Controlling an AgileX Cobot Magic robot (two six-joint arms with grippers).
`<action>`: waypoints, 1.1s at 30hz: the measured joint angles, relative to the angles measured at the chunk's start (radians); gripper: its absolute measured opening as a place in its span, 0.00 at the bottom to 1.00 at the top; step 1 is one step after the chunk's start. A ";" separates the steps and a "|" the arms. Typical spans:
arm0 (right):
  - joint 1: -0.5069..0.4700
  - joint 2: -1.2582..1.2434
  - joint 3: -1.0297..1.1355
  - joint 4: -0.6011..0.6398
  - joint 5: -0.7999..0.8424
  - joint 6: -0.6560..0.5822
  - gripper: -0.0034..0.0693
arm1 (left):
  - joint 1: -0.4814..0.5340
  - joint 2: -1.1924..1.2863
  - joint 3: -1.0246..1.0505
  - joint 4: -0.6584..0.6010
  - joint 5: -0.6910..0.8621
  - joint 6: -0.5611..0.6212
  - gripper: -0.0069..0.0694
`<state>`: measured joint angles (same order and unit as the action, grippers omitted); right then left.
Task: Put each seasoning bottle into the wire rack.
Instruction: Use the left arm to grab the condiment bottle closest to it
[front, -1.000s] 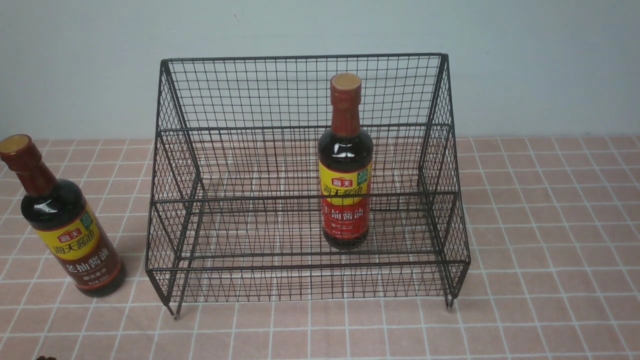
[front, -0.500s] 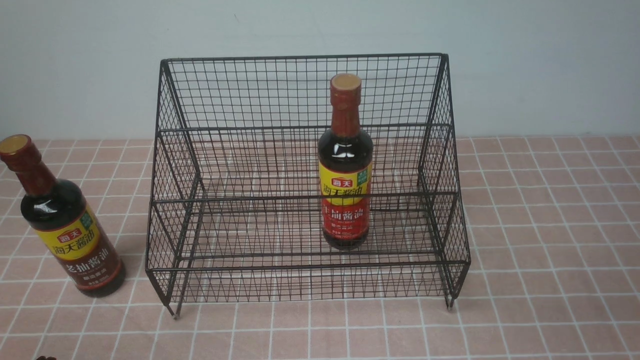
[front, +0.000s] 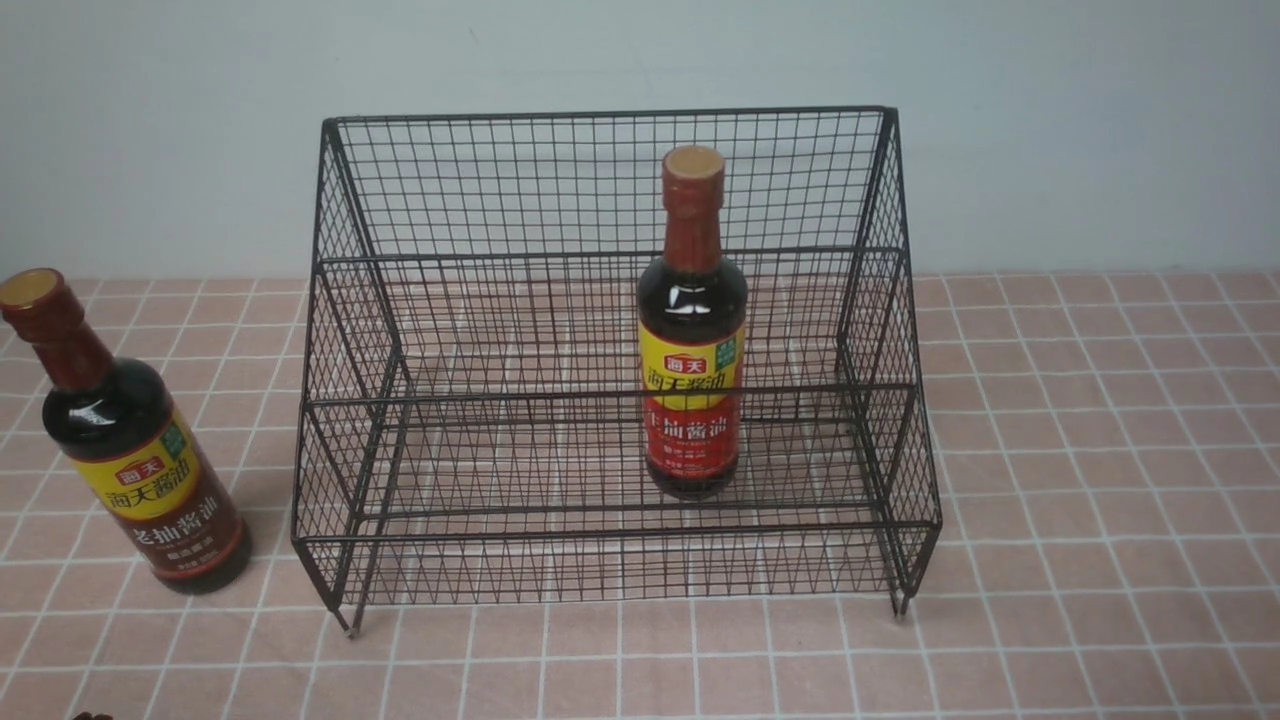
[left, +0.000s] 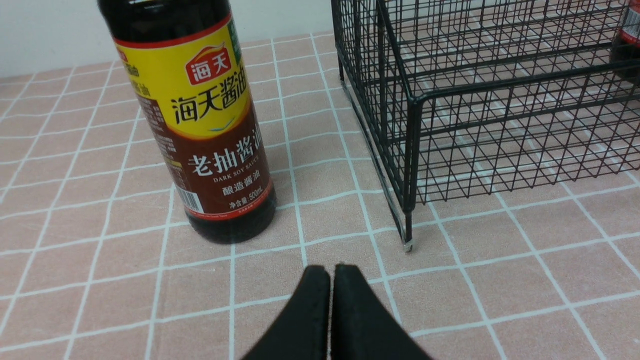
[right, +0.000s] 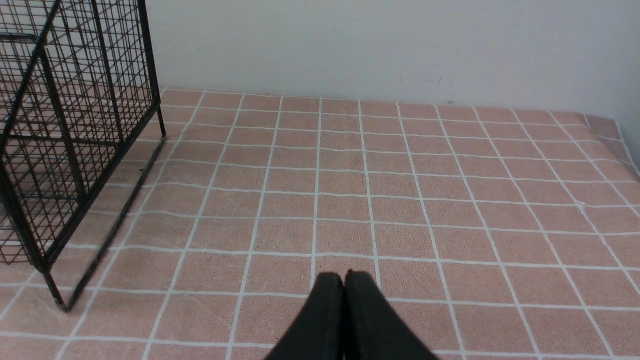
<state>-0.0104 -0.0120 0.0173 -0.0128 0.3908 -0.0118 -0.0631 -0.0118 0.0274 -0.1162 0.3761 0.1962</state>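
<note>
A black wire rack (front: 600, 300) stands mid-table against the wall. Upright on its lower tier, right of centre, is a seasoning bottle with a bright red lower band (front: 691, 400). A second seasoning bottle, with a dark brown band (front: 150, 470), stands on the tiles left of the rack. In the left wrist view this brown-banded bottle (left: 210, 150) stands a short way ahead of my left gripper (left: 330, 270), which is shut and empty, with the rack's corner leg (left: 408, 220) beside it. My right gripper (right: 344, 276) is shut and empty over bare tiles, right of the rack's side (right: 75, 150). Neither arm shows in the front view.
The table is covered in a pink tiled cloth (front: 1100, 450). A pale wall (front: 1050, 130) runs right behind the rack. The cloth's right edge (right: 625, 145) shows in the right wrist view.
</note>
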 joint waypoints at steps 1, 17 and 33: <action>0.000 0.000 0.000 0.000 0.000 0.000 0.03 | 0.000 0.000 0.000 0.000 0.000 0.000 0.08; 0.000 0.000 0.000 0.003 0.000 0.000 0.03 | 0.000 0.000 0.000 0.000 0.000 0.001 0.08; 0.000 0.000 0.000 0.003 0.000 0.000 0.03 | 0.000 0.000 0.002 -0.199 -0.281 -0.087 0.08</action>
<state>-0.0104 -0.0120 0.0173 -0.0102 0.3907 -0.0118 -0.0631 -0.0118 0.0294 -0.3154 0.0949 0.1093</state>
